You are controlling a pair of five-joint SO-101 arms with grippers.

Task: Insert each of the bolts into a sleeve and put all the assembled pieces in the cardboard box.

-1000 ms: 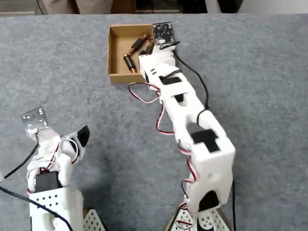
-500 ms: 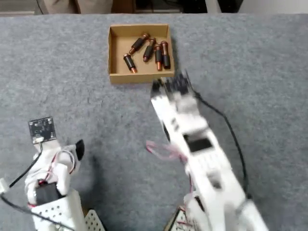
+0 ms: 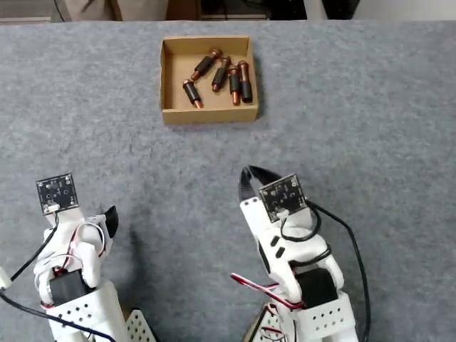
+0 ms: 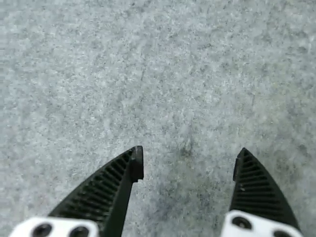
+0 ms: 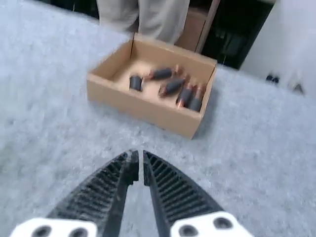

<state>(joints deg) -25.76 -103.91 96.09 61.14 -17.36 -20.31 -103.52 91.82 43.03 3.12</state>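
Observation:
The cardboard box (image 3: 208,114) stands at the far middle of the grey table. Inside it lie several assembled pieces (image 3: 229,74), black sleeves with copper bolt ends. The right wrist view looks at the same box (image 5: 143,106) and its pieces (image 5: 173,86) from a distance. My right gripper (image 5: 138,160) is shut and empty, hovering well short of the box; from above it (image 3: 247,175) sits at the near middle. My left gripper (image 4: 190,160) is open over bare carpet with nothing between its fingers, at the near left (image 3: 112,218).
Grey carpet (image 3: 370,128) covers the whole table. Both arm bases stand at the near edge, with a red and white cable (image 3: 249,281) by the right arm.
My right arm has drawn back from the box to the near side of the table, uncovering the pieces inside. The left arm has shifted slightly toward its base.

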